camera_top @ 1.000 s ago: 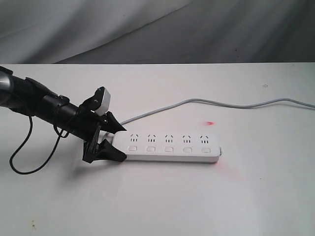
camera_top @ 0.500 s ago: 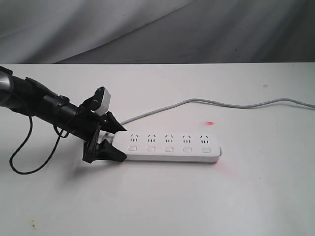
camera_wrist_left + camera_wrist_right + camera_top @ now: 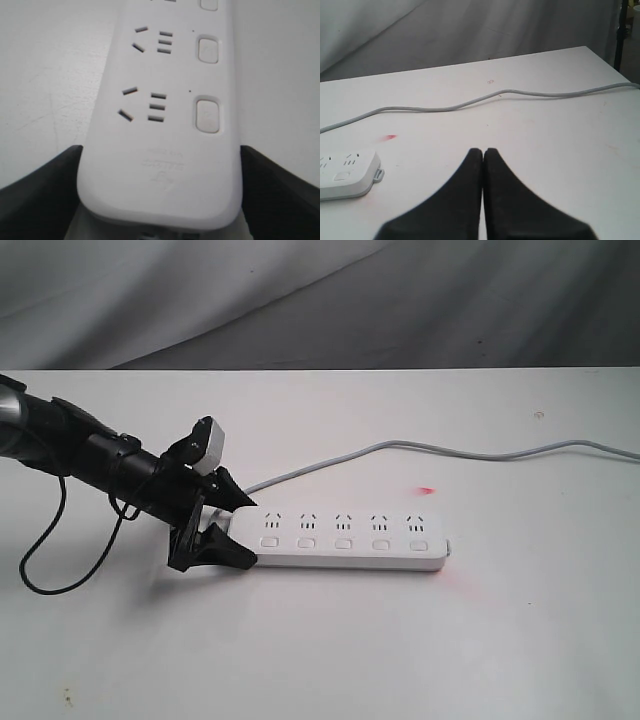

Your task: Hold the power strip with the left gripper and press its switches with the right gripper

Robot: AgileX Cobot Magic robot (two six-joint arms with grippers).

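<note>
The power strip (image 3: 350,537) is clamped at one end by the left gripper (image 3: 238,532). The right gripper (image 3: 483,153) is pressed shut, empty.

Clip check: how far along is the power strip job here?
Done: the left gripper grips the strip by one end. In hand: the right gripper, shut, hangs clear of the strip. Left: pressing the switches; nothing touches them.
</note>
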